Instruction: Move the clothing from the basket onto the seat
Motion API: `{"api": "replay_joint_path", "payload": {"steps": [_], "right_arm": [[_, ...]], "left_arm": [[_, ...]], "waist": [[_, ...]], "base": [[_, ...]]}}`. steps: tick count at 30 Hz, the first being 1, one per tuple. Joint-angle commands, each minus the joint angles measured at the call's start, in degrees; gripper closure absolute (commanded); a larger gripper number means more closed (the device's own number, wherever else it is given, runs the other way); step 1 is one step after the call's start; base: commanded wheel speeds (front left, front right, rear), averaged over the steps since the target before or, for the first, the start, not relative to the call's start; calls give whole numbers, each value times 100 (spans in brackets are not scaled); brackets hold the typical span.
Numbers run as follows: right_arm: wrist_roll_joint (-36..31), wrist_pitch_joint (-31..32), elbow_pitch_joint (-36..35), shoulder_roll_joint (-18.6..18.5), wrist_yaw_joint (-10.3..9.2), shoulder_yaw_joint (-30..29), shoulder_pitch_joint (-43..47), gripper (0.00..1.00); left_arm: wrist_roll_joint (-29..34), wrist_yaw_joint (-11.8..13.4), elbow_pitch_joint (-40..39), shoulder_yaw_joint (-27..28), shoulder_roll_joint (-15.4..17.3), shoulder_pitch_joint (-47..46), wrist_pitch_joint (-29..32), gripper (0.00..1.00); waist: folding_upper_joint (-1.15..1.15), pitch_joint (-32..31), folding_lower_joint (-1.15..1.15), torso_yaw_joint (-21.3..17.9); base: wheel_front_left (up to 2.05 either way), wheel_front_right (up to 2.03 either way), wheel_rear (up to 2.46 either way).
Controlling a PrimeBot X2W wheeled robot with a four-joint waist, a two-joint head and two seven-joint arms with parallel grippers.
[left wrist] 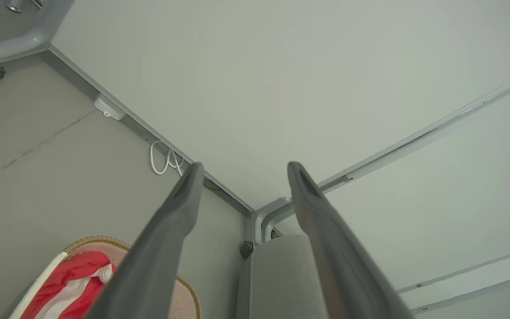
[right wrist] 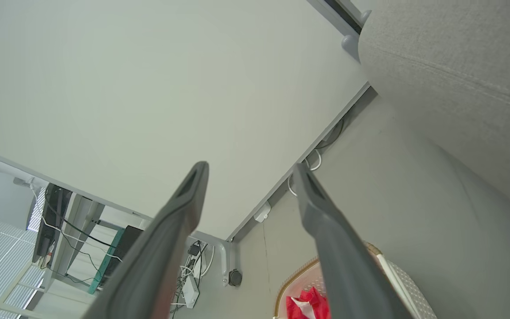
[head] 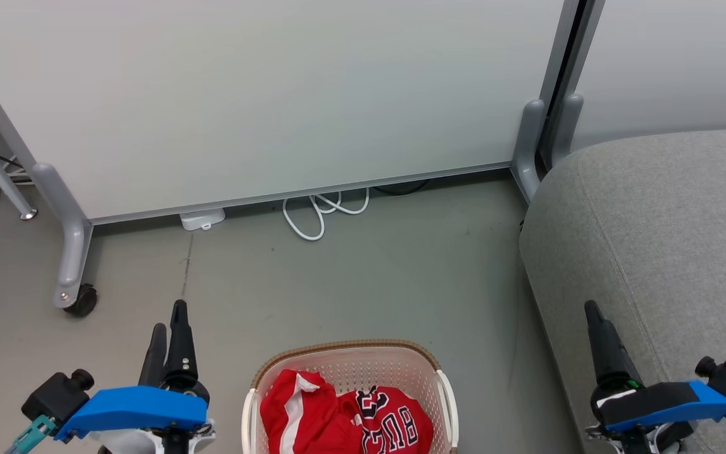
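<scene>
Nearest us, the left gripper (head: 169, 317) hangs over the floor (head: 369, 271) with its two dark fingers spread wide and nothing between them. The right gripper (right wrist: 251, 166) is just as wide and empty, above the near edge of the seat (head: 665, 239). In the head view we see only one of its fingers.

Between them the basket (head: 350, 345) stands on the floor, its far rounded rim towards the partition panel (head: 275, 94). Its near half is cut off by the frame, so we cannot tell its long axis.

The clothing lies inside it. The shorts (head: 293, 410) are bunched on the left side, their white stripe running from the far rim towards us. The jersey (head: 394, 422) is crumpled on the right side, touching the shorts. Its lettering is tilted and only partly readable. The lower parts of both garments are out of frame.

The seat rises to the right of the basket, apart from it. Its rounded corner points at the panel's foot and its seam runs away from us.

Farthest off, a looped white cable (head: 319, 211) and a small white box (head: 202, 219) lie at the panel's base. A caster (head: 82, 301) stands at the left.
</scene>
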Motion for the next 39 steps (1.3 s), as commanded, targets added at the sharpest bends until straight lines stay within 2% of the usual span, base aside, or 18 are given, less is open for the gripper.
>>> {"api": "replay_joint_path", "payload": {"steps": [1,19,39], "right_arm": [[-255,-55,-100,-46,8,25,-158,0],[-1661,-166,-230,-58,10,176,-92,0],[-2742,-262,-327,-68,12,284,-32,0]], "left_arm": [[286,13,-83,-47,47,-89,-73,0],[1788,-103,-33,-251,52,-48,-383,0],[2777,-136,144,-460,54,-51,-668,0]], "waist": [[0,-2,0,1],[0,-30,0,13],[0,-47,0,35]], "base": [[0,0,0],[0,0,0],[0,0,0]]}}
